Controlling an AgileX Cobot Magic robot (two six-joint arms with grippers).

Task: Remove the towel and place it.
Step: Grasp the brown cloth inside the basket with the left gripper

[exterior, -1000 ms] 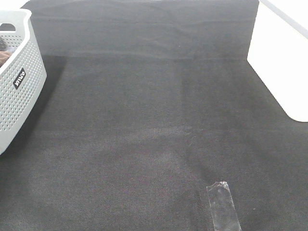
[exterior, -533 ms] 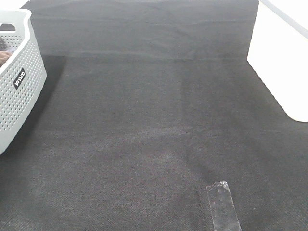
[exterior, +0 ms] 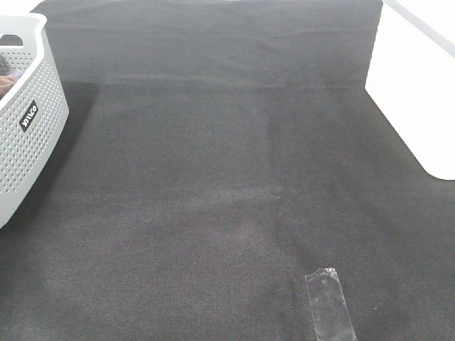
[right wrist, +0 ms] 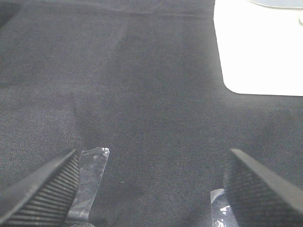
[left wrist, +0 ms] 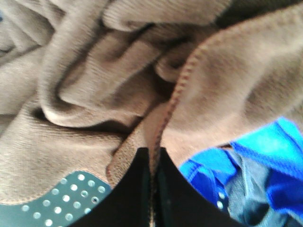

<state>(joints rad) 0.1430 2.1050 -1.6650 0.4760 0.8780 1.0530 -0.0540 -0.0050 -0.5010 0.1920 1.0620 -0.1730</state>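
Observation:
The brown terry towel (left wrist: 94, 90) lies crumpled in folds inside the grey perforated basket (exterior: 28, 135). In the high view only a sliver of the towel (exterior: 7, 84) shows over the basket rim. My left gripper (left wrist: 152, 155) is down in the basket, shut on a stitched hem of the towel, which runs up from between its black fingers (left wrist: 135, 189). Far from the basket, my right gripper (right wrist: 151, 184) hangs open and empty over the black table cloth (right wrist: 142, 94). Neither arm shows in the high view.
A blue cloth (left wrist: 270, 161) lies beside the towel in the basket, whose dotted wall (left wrist: 66, 198) is close to the left fingers. A clear tape strip (exterior: 328, 305) is stuck to the black cloth. A white object with rounded corners shows at the right.
My left gripper has closed from wide open to shut. In the high view nothing has visibly moved.

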